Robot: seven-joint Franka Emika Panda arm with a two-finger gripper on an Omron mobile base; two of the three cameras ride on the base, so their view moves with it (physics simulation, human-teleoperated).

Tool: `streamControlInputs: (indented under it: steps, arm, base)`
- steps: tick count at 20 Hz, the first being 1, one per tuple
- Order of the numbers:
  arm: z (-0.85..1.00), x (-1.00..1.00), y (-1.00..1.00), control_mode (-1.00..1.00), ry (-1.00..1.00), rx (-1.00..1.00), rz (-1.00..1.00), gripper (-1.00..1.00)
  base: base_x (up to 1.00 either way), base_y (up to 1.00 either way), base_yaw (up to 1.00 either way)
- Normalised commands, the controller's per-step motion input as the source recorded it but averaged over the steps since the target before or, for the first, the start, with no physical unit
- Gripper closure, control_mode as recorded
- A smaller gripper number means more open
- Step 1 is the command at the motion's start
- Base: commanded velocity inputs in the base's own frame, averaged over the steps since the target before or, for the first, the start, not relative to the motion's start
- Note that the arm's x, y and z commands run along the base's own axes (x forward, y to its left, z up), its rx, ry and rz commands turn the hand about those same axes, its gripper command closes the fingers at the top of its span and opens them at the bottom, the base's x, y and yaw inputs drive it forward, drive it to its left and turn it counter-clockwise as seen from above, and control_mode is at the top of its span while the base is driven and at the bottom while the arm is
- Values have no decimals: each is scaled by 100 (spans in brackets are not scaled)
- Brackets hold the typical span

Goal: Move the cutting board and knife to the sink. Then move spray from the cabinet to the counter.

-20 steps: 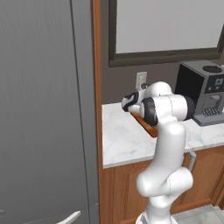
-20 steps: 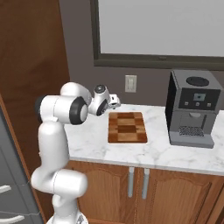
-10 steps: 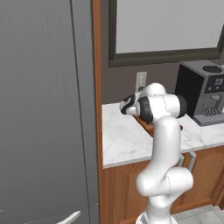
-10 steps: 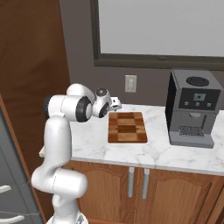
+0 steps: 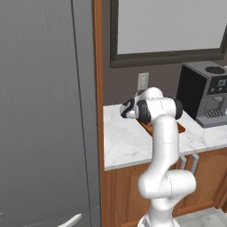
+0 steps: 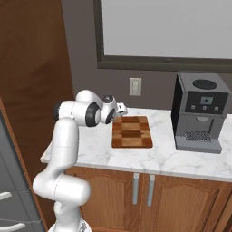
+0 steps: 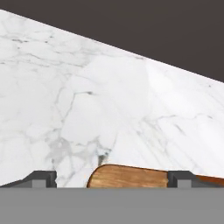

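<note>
The checkered wooden cutting board (image 6: 132,131) lies flat on the white marble counter (image 6: 95,152), left of the coffee machine. In the left base view the arm covers most of the cutting board (image 5: 181,128). My gripper (image 6: 121,108) hovers low over the board's far left corner, jaws open. In the hand view my gripper (image 7: 111,178) has its fingertips (image 7: 41,178) wide apart, with a rounded brown wooden end (image 7: 129,176) between them, not gripped. I cannot tell whether that end is the board's corner or a handle. The knife, sink and spray are out of view.
A black and grey coffee machine (image 6: 198,113) stands on the counter right of the board. A wall outlet (image 6: 135,86) sits behind the board under a framed window. A tall grey unit (image 5: 44,111) with a wooden side panel borders the counter on the left.
The arm has folded forward and the hand has dropped slightly toward the board's far left corner. The jaws have stayed open. The board has not moved.
</note>
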Motion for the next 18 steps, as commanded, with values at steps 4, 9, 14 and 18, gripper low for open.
streamControlInputs:
  steps: [4,9,14,18]
  arm:
    - [-7,25,0,-100,0,0,0,-100]
    - [6,12,0,-100,0,0,0,-100]
    - [-16,40,0,-100,1,-2,0,-100]
    - [-41,38,0,-100,4,-6,0,-100]
  base:
    - [0,0,0]
    - [0,0,0]
    - [0,0,0]
    - [0,0,0]
